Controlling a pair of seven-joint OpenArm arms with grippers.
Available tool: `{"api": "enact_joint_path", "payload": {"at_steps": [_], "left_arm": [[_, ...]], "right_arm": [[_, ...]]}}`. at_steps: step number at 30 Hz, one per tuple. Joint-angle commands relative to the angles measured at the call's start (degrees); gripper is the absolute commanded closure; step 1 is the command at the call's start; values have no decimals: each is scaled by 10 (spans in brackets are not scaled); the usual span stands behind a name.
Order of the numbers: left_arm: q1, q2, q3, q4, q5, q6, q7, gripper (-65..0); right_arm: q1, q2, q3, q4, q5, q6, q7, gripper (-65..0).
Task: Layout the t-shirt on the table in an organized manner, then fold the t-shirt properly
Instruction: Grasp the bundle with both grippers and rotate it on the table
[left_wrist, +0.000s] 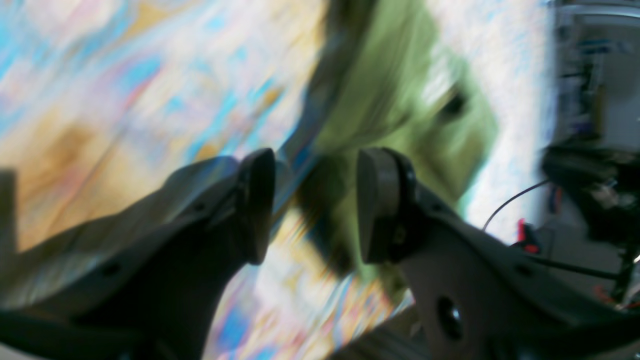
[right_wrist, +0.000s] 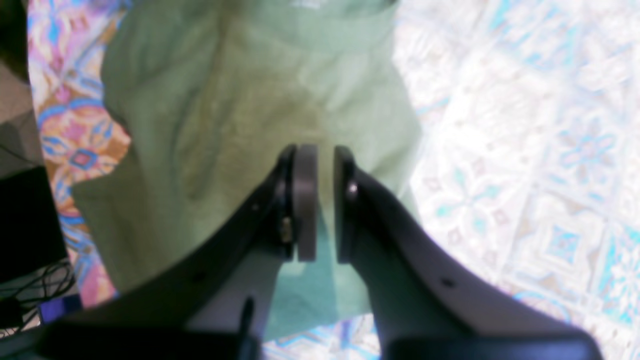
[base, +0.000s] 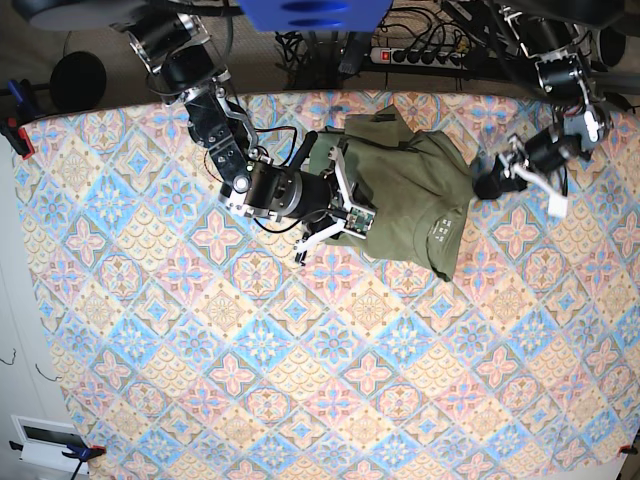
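On the left wrist view, heavily blurred: your left tool (left_wrist: 315, 205) stands with its pads well apart and nothing between them; the t-shirt (left_wrist: 400, 105) lies beyond on the bench (left_wrist: 125, 100), not touched.

Right wrist view: the right tool (right_wrist: 320, 200) shows only a narrow slot between its pads, with green cloth directly behind. Whether a fold is pinched there I cannot tell.

Base view: the t-shirt (base: 410, 195) lies mostly flat at the far edge of the bench (base: 300, 380), one side folded in, neck label showing. The right tool (base: 345, 215) moves above its left part; the left tool (base: 500, 175) hovers just beside the opposite side.

Judgement: you are in the folding step, one side already folded in. Next you likely need to draw the right tool back and bring the left tool to the shirt's far right part, leaving the cloth in place.
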Motion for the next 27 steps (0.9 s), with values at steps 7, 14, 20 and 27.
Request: {"api": "enact_joint_path", "payload": {"at_steps": [7, 14, 20, 27], "left_arm": [[88, 6, 4, 168, -71, -4, -5, -266], [145, 22, 37, 265, -75, -4, -5, -132], [147, 42, 72, 264, -44, -3, -6, 0], [105, 105, 77, 244, 114, -3, -6, 0]], "right_arm": [[11, -2, 68, -25, 6, 1, 11, -53], [70, -2, 82, -85, 6, 1, 8, -51], [117, -2, 82, -127, 6, 1, 12, -51], [164, -43, 82, -232, 6, 1, 14, -51]]}}
